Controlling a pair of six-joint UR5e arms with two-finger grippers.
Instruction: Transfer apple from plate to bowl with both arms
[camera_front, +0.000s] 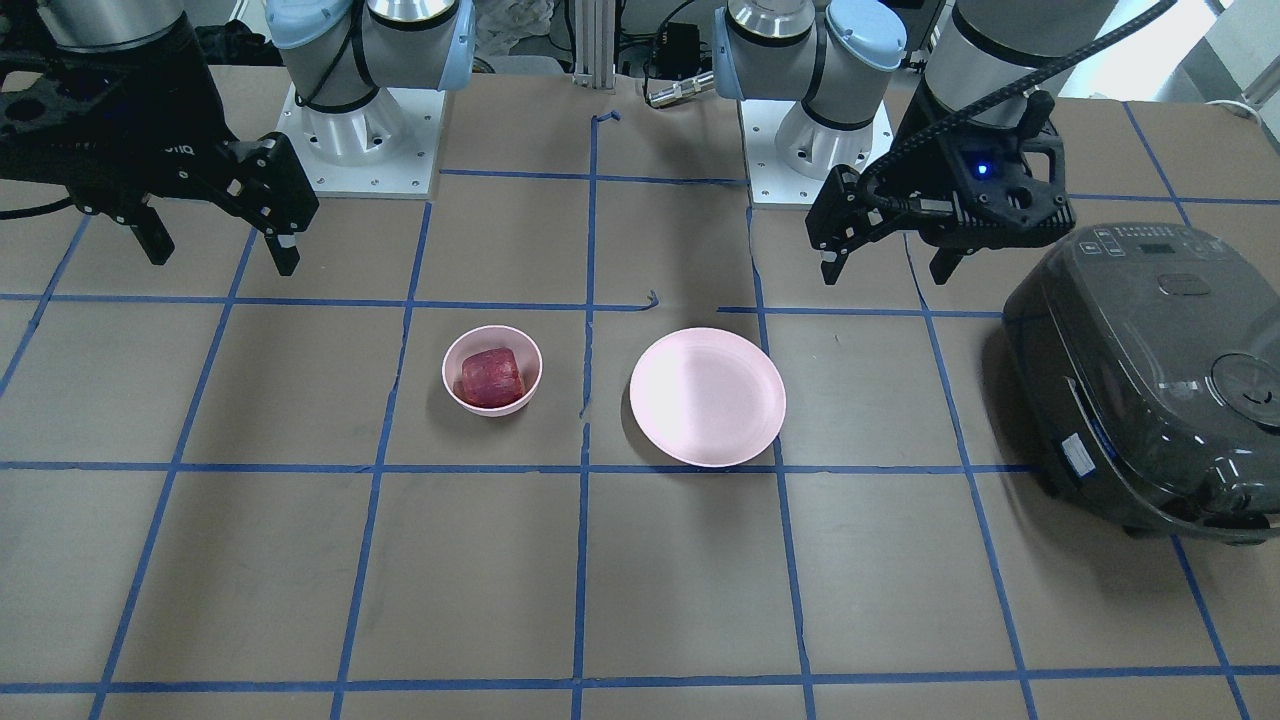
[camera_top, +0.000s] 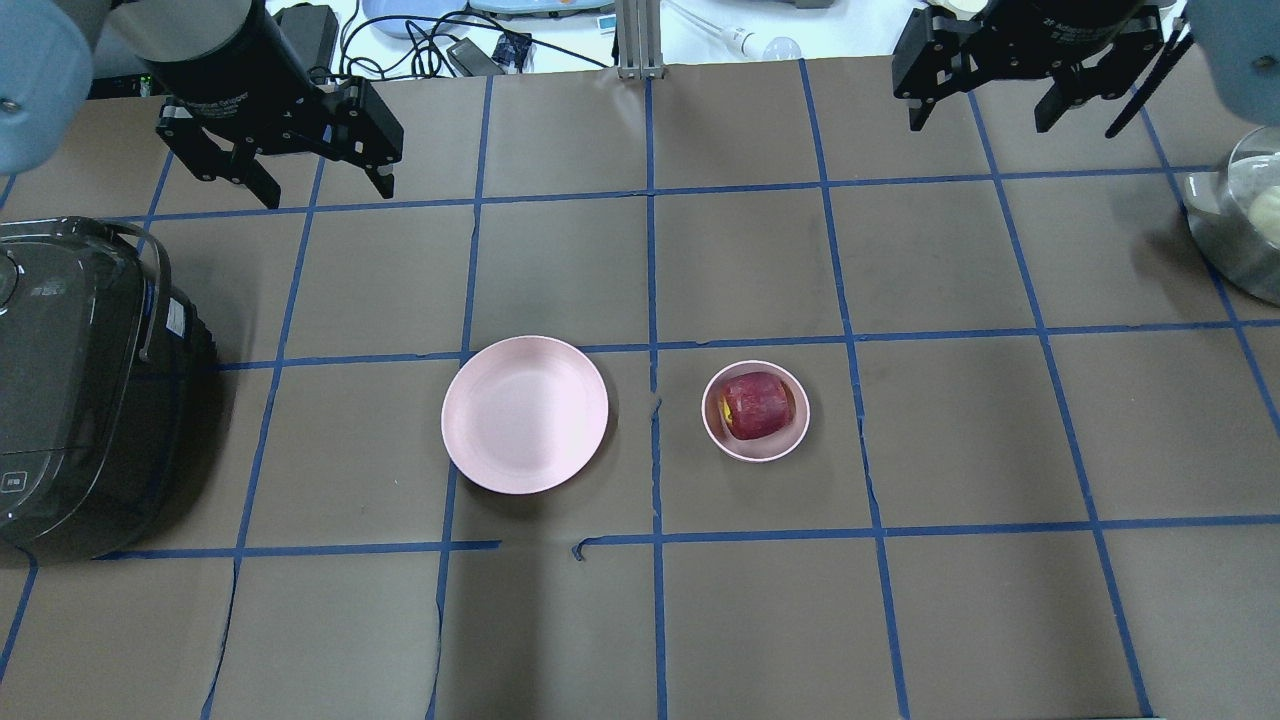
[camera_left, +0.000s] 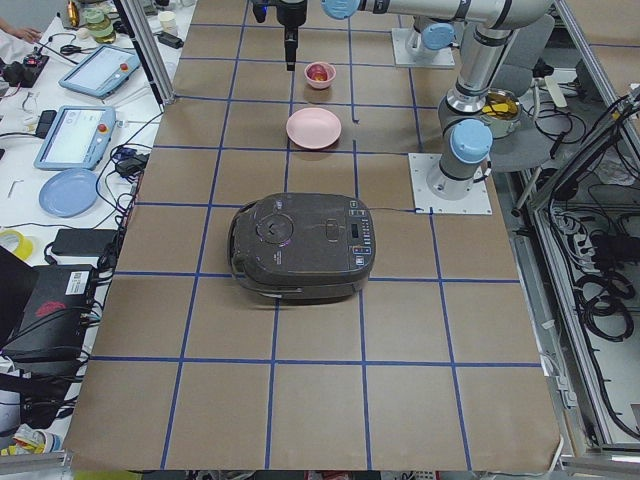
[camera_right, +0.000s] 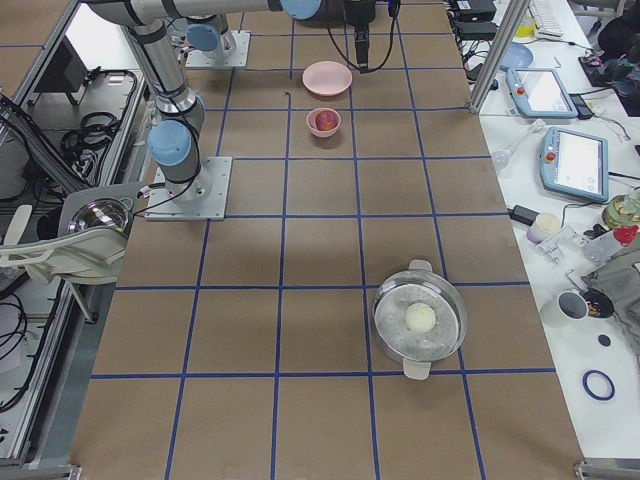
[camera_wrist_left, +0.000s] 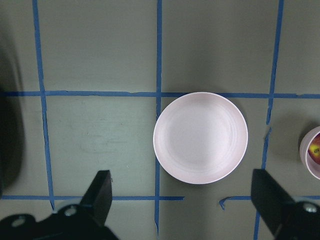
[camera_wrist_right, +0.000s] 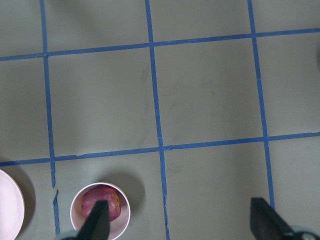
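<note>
Both sets of fingers stand wide apart with nothing between them. The left fingers (camera_wrist_left: 101, 192) hang high over the table (camera_top: 900, 620), looking down on the plate (camera_top: 525, 414). The right fingers (camera_wrist_right: 263, 215) hang just as high on their own side, on the far side of the bowl (camera_top: 757, 453) from the robot.

Nearer the robot, the apple (camera_top: 757, 404) sits down inside the bowl, a yellowish patch showing on one flank. The plate just beside it is bare, and the two dishes do not touch. By my reckoning the transfer itself is done, and what is left is only a tidy finish.

To do that well, I would keep both arms up at this height and draw them back without dipping toward the bowl. It looks light enough to skid or tip at a nudge. The left arm has the dark rice cooker (camera_top: 70, 390) close on its outer side, so its path wants care. Off to the right stands a steel pot (camera_right: 420, 320) with something pale and round in it; from here I cannot say what.
</note>
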